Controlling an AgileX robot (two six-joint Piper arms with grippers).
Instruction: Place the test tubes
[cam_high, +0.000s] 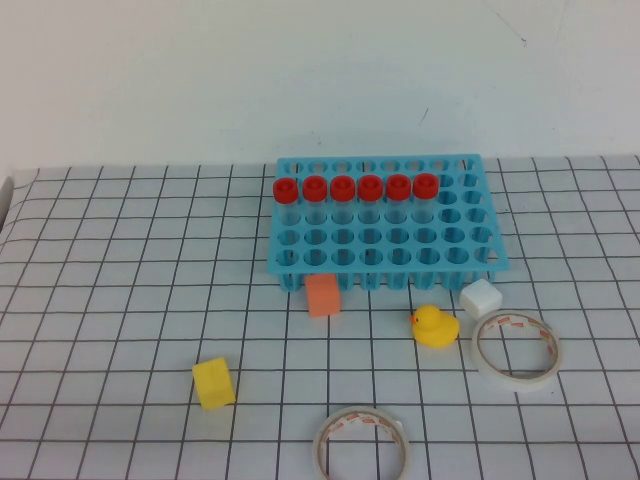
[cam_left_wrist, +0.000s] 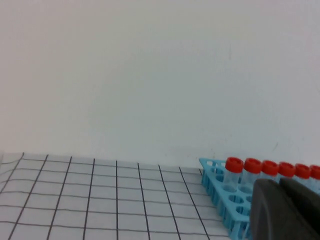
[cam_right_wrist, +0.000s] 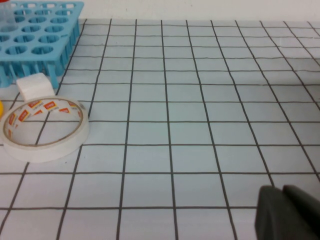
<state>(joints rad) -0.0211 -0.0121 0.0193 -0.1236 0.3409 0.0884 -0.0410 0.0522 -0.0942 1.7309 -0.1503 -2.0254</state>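
Observation:
A blue test tube rack (cam_high: 385, 245) stands at the back middle of the gridded table. Several red-capped test tubes (cam_high: 356, 190) stand upright in a row in its second row from the back. Neither arm shows in the high view. The left wrist view shows the rack (cam_left_wrist: 220, 185) and the tubes (cam_left_wrist: 250, 172) from the side, with my left gripper (cam_left_wrist: 280, 186) shut and empty in front of them. My right gripper (cam_right_wrist: 282, 192) is shut and empty above bare table, to the right of the rack (cam_right_wrist: 37, 40).
In front of the rack lie an orange cube (cam_high: 322, 296), a white cube (cam_high: 480, 297), a yellow rubber duck (cam_high: 434, 326), a tape roll (cam_high: 516, 350), a yellow cube (cam_high: 214, 383) and a second tape roll (cam_high: 362, 447) at the front edge.

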